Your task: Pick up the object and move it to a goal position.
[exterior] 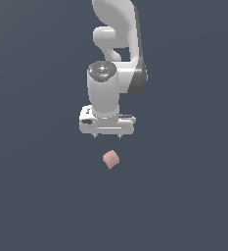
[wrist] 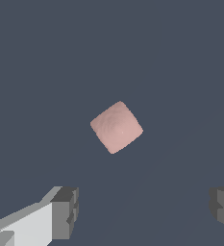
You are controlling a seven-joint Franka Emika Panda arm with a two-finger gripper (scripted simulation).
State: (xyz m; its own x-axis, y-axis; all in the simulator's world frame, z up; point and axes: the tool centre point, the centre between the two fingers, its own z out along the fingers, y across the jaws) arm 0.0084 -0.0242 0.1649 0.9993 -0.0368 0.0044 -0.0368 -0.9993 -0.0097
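Spread gripper (wrist: 142, 211) above pink cube (wrist: 116, 127)

White Panda arm (exterior: 116, 59) reaches fwd w/ wrist pointing straight down. Gripper (exterior: 107, 137) hangs vertical, jaws spread wide apart, nothing betw. them. Wrist view: dark finger pads (wrist: 65, 211) sit far apart at both edges.

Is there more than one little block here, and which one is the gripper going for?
Only one: the pale pink cube, lying turned cornerwise on the dark floor. The open gripper hangs just above it, not touching.
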